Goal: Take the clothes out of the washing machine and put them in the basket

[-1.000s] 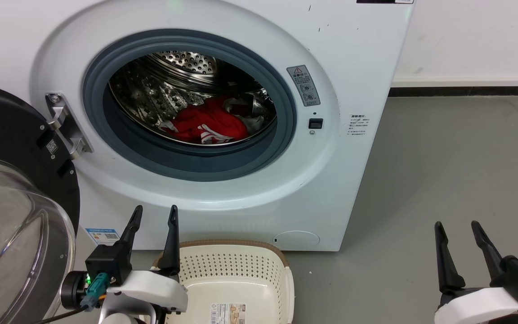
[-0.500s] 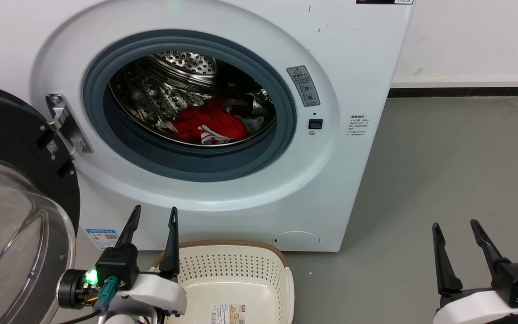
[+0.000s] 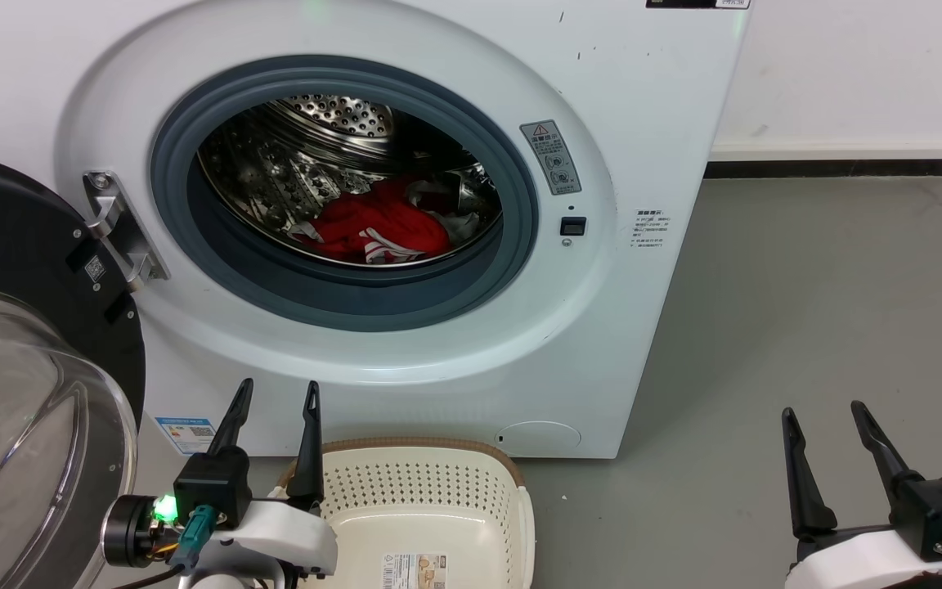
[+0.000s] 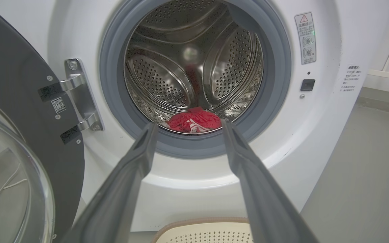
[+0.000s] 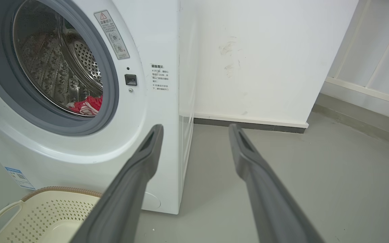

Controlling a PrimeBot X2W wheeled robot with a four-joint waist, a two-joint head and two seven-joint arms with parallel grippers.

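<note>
Clothes: the clothes are lying heaped on the bottom of the steel drum, red with striped white trim, just behind the grey seal.
Left pincer: the left pincer is hovering low before the washing machine, just beside the basket's left rim, its 2 fingers spread wide and gripping nothing.
Right pincer: the right pincer is hanging well off to the right over bare floor, fingers likewise parted, empty.
Key relation: the heap is sitting up and forward from the left pincer. In the left wrist view it is showing right between the fingertips, so that arm is aiming almost straight at it and is the nearer one.
Long axis: the heap is spreading side to side across the drum floor (crumpled, so I am judging loosely).
Basket: the basket is standing on the floor against the machine's foot, under the porthole, looking empty.
Door: the door is hanging wide open at left, its glass bulging close to the left arm.
Room: a white wall is running behind, with a dark skirting strip.
Stage: I am judging the first reach as not yet begun.
</note>
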